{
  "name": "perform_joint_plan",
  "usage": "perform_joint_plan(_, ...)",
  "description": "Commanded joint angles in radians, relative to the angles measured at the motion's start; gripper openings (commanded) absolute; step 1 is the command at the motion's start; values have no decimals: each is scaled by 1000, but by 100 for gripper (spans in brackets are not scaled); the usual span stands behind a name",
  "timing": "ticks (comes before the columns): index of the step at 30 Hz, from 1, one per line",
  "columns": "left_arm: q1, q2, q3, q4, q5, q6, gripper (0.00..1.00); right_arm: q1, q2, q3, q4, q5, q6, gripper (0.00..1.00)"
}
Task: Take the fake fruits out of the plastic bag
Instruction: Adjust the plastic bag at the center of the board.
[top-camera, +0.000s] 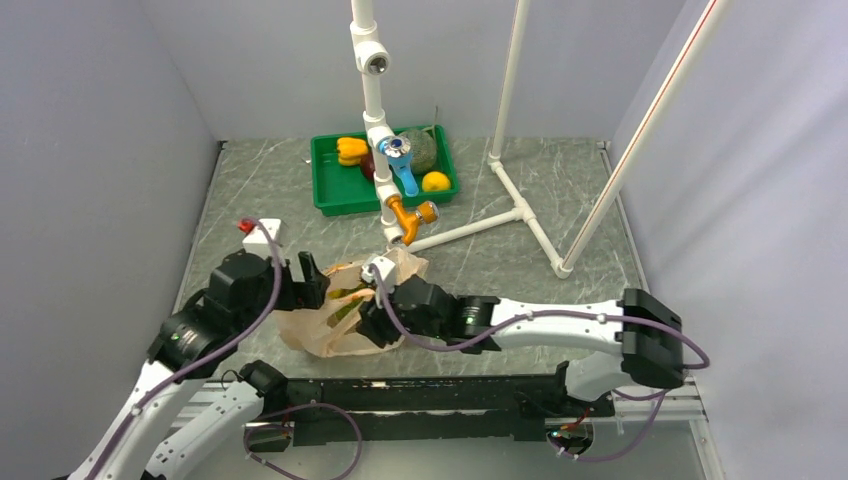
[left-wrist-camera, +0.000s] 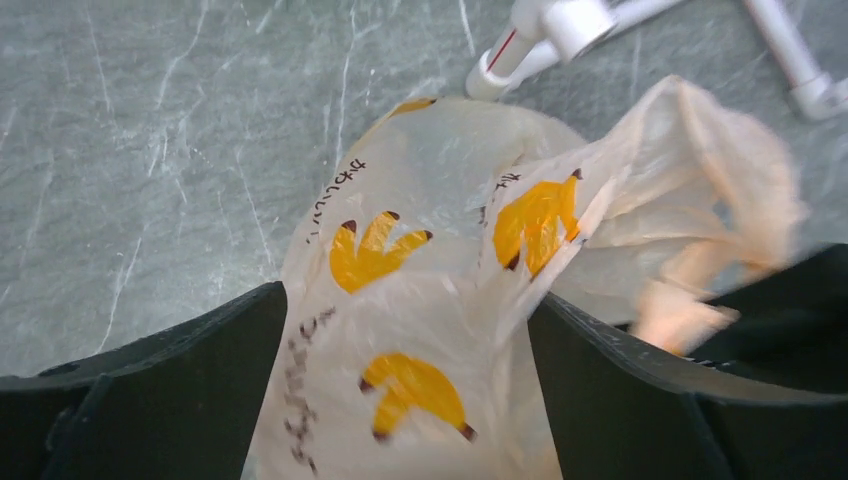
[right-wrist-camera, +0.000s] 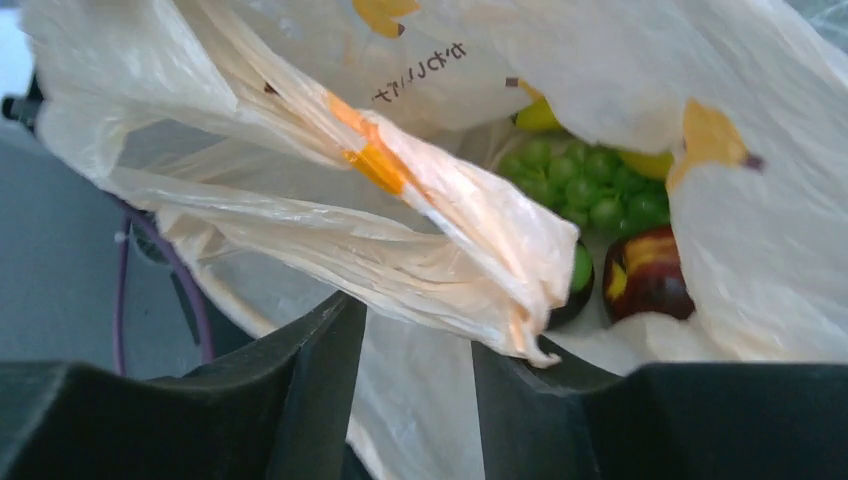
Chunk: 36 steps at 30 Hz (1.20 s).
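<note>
The plastic bag (top-camera: 320, 335) lies crumpled on the grey marbled tabletop (top-camera: 260, 190), near its front edge and between the two arms. It is peach-beige with yellow banana prints. The left fingers (left-wrist-camera: 170, 400) stand wide apart and released, with the bag's printed body filling the gap between them. The right fingers (right-wrist-camera: 300, 400) are at the bag's mouth, parted and not clenched, and a loose fold of film hangs in the gap between them. Inside the open bag a green grape bunch (right-wrist-camera: 580, 185) lies above a dark maroon fruit (right-wrist-camera: 650, 275), and a yellow-green fruit (right-wrist-camera: 540, 115) peeks out beside the grapes. Well behind the bag, a green tray (top-camera: 330, 195) holds a netted melon (top-camera: 420, 150) and a yellow-orange pepper (top-camera: 351, 150).
</note>
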Motion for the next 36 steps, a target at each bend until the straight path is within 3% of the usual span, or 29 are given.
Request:
perform_joint_plan(1,2,-28,192,-125,-33,-49,99,1,125,135,29,5,-63,47)
perform_joint_plan(5,3,-38,330,-240,-112,-107,99,37,240,238,79,-71,-82,45)
perform_joint_plan(8,2,-98,371,-246,-139,-126,98,38,379,254,206,-245,-18,40)
perform_joint_plan(13,3,-178,394,-232,-97,-142,97,46,567,352,216,-456,40,30)
perform_joint_plan(19,2,-184,298,-169,66,-202,93,24,410,242,162,-318,15,34)
perform_joint_plan(25,2,-81,117,23,391,-187,92,20,161,75,107,-106,21,56)
perform_joint_plan(31,1,-66,12,60,344,-161,99,-4,12,-93,110,79,49,72)
perform_joint_plan(33,1,-18,-13,55,378,-142,99,-36,-9,-131,111,97,64,72)
perform_joint_plan(36,-32,71,-63,7,354,-173,97,-66,-31,-201,102,128,90,60)
